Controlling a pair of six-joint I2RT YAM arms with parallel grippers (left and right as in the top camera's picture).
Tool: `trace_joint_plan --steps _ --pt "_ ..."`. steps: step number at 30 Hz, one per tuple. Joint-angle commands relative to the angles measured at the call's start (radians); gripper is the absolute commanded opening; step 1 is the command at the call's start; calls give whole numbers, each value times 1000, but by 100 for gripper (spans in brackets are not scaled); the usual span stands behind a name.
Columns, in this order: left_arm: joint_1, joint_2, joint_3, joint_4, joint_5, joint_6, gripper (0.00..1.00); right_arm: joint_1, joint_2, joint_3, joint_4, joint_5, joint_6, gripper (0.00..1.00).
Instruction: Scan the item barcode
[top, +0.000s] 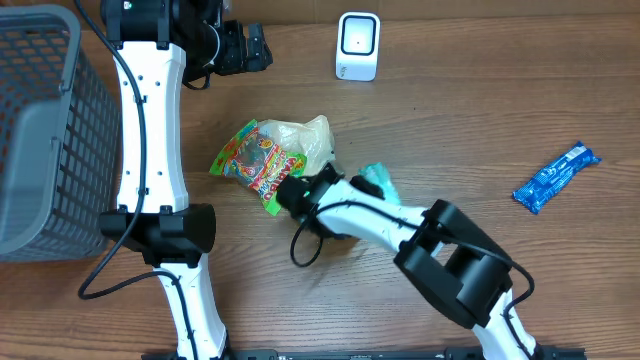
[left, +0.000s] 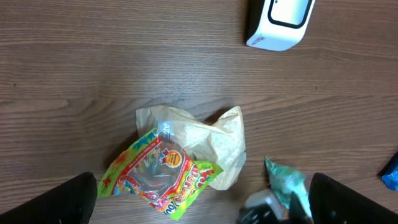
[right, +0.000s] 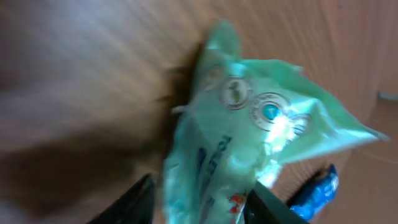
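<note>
A pale green packet lies near the table's middle, right of a colourful candy bag. My right gripper reaches it from the left. In the right wrist view the green packet fills the space between the fingers of the right gripper, which stand apart with a narrow gap on the left side; the view is blurred. The white scanner stands at the back. My left gripper hovers at the back left, wide open behind the candy bag, holding nothing.
A grey mesh basket takes up the left edge. A blue wrapper lies at the far right, also seen past the green packet as the blue wrapper. A crumpled clear bag sits under the candy bag.
</note>
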Motion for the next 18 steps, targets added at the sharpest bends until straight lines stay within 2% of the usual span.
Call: trace_joint_plan --steps 1,7,12,14,18 --pt "-6 -28 -2 1 -2 -6 100 33 -14 31 -14 -86 1 53" --pt "-6 -28 -2 1 -2 -6 100 49 -14 140 -79 -338 2 58" --pt "-13 -28 -2 1 -2 -6 100 32 -14 318 -156 -626 4 61" --pt "-13 -28 -2 1 -2 -6 100 3 -14 431 -220 -736 3 63" --pt "-13 -28 -2 1 -2 -6 100 -92 -14 578 -322 -808 4 64"
